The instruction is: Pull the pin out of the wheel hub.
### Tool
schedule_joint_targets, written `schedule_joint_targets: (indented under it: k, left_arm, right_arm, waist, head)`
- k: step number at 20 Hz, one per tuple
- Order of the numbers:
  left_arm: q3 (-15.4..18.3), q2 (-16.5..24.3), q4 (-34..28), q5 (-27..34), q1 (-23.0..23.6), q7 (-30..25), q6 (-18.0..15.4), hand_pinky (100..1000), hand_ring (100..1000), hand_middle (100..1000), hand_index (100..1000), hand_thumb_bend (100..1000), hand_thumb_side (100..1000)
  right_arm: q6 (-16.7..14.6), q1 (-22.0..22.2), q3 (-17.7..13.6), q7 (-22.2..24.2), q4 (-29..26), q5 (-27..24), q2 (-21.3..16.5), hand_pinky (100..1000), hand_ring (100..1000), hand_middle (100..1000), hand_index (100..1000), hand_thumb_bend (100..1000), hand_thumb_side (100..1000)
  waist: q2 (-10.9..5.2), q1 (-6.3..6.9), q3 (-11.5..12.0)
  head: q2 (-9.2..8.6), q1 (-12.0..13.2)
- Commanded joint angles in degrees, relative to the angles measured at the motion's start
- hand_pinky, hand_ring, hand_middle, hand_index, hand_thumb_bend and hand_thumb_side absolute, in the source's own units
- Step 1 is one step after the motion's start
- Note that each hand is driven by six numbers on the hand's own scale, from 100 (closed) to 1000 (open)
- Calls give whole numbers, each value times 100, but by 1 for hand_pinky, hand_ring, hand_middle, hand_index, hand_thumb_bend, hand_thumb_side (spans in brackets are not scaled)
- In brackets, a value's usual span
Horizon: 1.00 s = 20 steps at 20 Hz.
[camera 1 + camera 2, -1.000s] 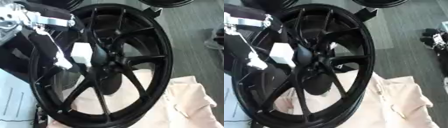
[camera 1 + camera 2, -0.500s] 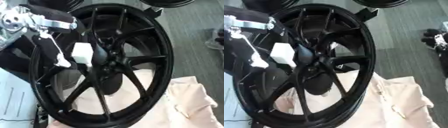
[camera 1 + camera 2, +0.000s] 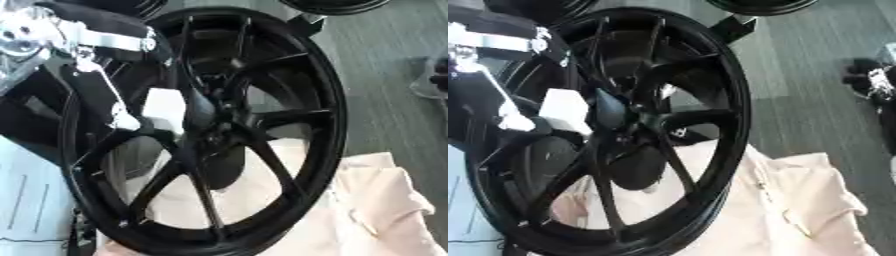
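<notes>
Hardly anything has changed over the last second. The wheel (image 3: 219,130) lies flat, face up, just as it did, and the left arm (image 3: 87,35), silver bracket and all, has only drifted a touch at the wheel's upper left, which could just as well be the head moving. A thin rod runs down from that bracket to a small white tip inside the rim. A white block (image 3: 162,107) sits just left of the hub (image 3: 214,125), in the same spot between the spokes as before. So, to my eye, the pull has not happened yet: nothing has come away from the hub, and the arm looks to be lining up or holding rather than drawing back. I cannot pick out the pin itself; it may be tied up with that white block, or lost in the black of the hub. The left hand I cannot make out against the dark wheel either, so whether it is spread or pinching anything I cannot tell. The right hand is off to the side, at the far right edge. There is no bin, tray or box here. The wheel simply rests on a cream cloth (image 3: 385,210) spread over the grey floor (image 3: 394,45), with a pale sheet (image 3: 26,200) at lower left and another wheel (image 3: 337,5) at the far edge.
</notes>
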Motion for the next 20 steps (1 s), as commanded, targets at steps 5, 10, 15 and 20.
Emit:
schedule_joint_targets:
  k: [5, 10, 15, 20]
  left_arm:
    - [74, -13, -126, -408, -205, -45, -4, 749, 718, 626, 627, 471, 100]
    - [20, -84, -145, -668, -253, 106, -49, 738, 686, 580, 534, 445, 100]
    - [-4, -86, -176, -811, -250, 24, -158, 734, 663, 547, 431, 458, 100]
    - [30, -56, -228, -910, -226, 62, -274, 726, 646, 525, 373, 439, 100]
  right_arm:
    - [2, -51, -7, 13, -56, 29, -188, 895, 767, 733, 790, 100, 738]
    - [7, -48, 4, 26, -56, 37, -190, 895, 767, 733, 790, 100, 739]
    - [6, -44, 5, 27, -62, 32, -194, 895, 767, 733, 791, 100, 740]
    - [9, -41, 3, 28, -61, 30, -196, 895, 767, 733, 791, 100, 740]
  waist:
    - [-138, -37, 2]
    - [-138, -37, 1]
    - [-138, -35, 3]
    - [-140, -35, 5]
  head:
    - [46, 11]
    - [56, 11]
    - [78, 27]
    - [82, 42]
